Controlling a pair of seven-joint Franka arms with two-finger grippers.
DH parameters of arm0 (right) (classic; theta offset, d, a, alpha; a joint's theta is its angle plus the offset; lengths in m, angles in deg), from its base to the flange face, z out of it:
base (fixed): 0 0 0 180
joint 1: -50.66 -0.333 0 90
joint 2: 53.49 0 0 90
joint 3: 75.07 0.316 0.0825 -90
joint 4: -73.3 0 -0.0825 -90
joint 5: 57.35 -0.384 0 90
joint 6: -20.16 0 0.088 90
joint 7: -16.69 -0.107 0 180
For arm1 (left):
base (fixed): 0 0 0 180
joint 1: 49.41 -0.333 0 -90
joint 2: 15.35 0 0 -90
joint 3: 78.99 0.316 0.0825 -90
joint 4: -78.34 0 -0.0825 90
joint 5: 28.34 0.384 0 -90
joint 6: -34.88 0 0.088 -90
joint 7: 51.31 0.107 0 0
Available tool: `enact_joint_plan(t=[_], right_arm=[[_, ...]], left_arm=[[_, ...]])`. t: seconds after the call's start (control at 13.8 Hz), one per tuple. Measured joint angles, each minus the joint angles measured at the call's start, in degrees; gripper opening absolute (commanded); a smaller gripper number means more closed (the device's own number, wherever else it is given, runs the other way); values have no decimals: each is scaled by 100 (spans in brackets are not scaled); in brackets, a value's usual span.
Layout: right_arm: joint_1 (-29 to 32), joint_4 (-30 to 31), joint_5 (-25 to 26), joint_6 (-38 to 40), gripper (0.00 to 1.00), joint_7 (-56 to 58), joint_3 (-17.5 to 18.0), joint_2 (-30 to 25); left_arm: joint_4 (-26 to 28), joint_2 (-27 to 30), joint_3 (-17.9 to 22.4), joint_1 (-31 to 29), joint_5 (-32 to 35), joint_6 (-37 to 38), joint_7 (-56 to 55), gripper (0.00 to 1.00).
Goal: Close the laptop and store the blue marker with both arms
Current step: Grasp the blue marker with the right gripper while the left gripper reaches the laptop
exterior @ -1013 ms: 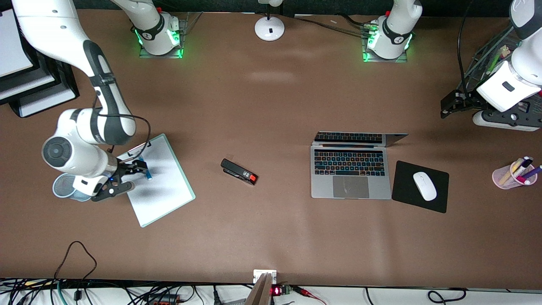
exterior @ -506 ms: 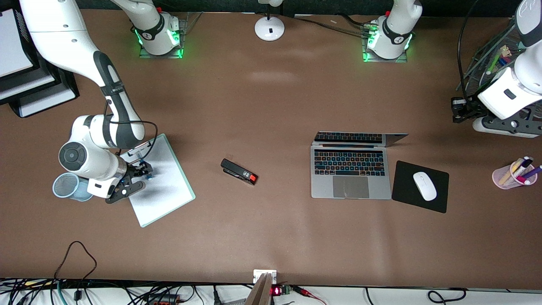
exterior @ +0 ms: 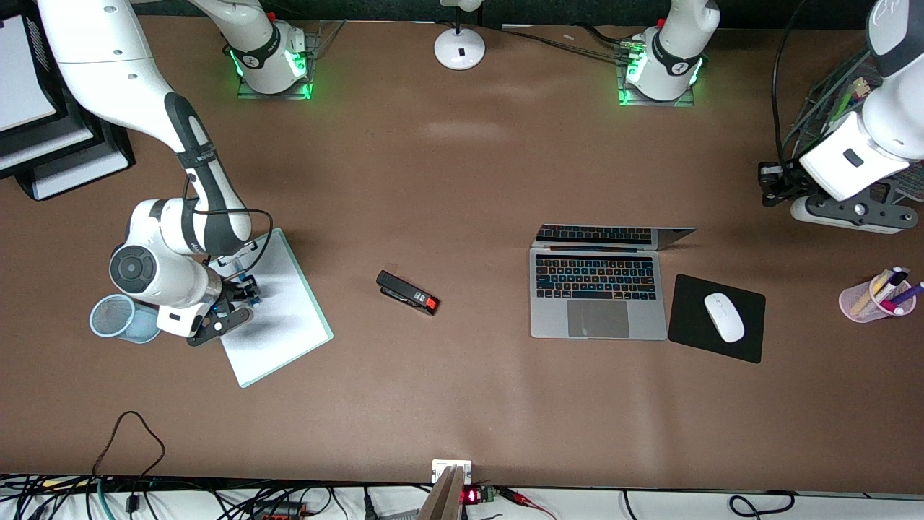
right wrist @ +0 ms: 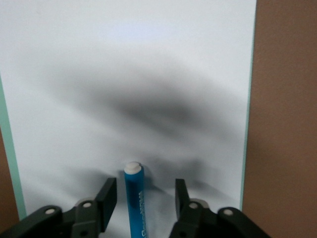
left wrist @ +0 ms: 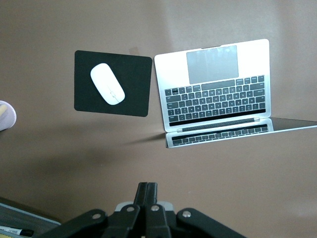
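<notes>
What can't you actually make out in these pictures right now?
- Short bright blue marker: the right wrist view's edge cuts off its lower end; in the front view the right gripper hides most of it.
- Slim silver-grey laptop: its screen is seen edge-on in the front view, so its content is hidden.
- Pink pen cup: cut off by the left wrist view's edge.
- Left gripper: only its shut fingertips show in the left wrist view.

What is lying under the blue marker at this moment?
The blue marker lies on the white sheet of the clipboard, between the open fingers of the right end effector. The wrist hides the sheet directly under the marker's lower part.
</notes>
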Motion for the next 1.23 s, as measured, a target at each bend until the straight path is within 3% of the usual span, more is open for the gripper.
enact_joint_plan(t=[0.29, 0.65, 0.94, 1.23], right_arm=[[-78, 21, 0, -22, 48, 1, 2, 66], [-99, 29, 0, -26, 38, 0, 0, 86], [-99, 29, 0, -28, 33, -2, 0, 86], [-100, 33, 0, -32, 31, -2, 0, 86]], left_arm=[[-2, -4, -139, 27, -10, 277, 0, 0], [41, -58, -742, 52, -278, 368, -802, 0], [464, -125, -1118, 74, -353, -122, -1366, 0], [852, -141, -1211, 76, -531, -401, -1709, 0]])
